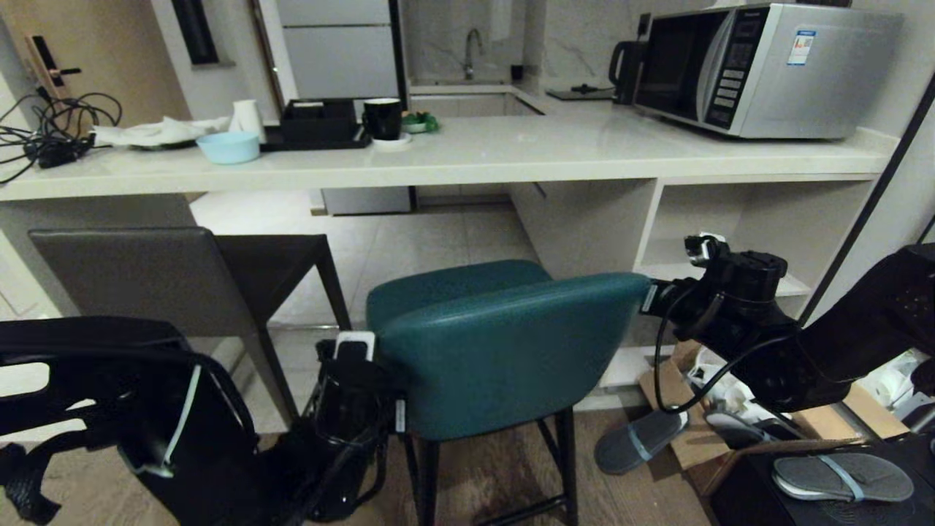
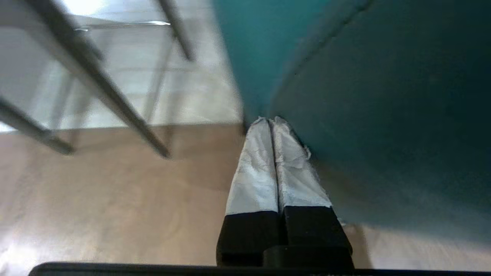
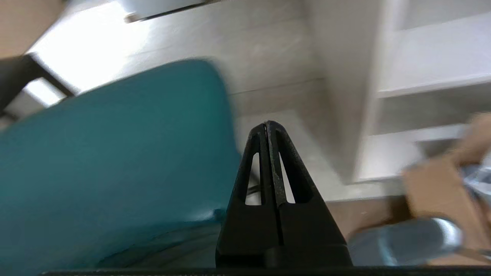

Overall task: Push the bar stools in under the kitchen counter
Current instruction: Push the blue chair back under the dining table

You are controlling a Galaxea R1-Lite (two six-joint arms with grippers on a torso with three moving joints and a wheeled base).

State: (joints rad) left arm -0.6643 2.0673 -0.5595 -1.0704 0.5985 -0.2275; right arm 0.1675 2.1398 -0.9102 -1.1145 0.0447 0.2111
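As its back faces us | teal stool [image 1: 504, 343] fronts kitchen counter [image 1: 511, 157]

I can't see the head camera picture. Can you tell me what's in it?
A teal stool stands before the white kitchen counter, with the left tool and right tool at either side of its back. A grey stool sits left.

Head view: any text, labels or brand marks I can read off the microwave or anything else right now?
Nothing reads as legible text.
Microwave: sticker at its top corner, print too small to read.
Microwave button panel: markings blurred.
White tag on the left gripper by the teal stool: too small to read.
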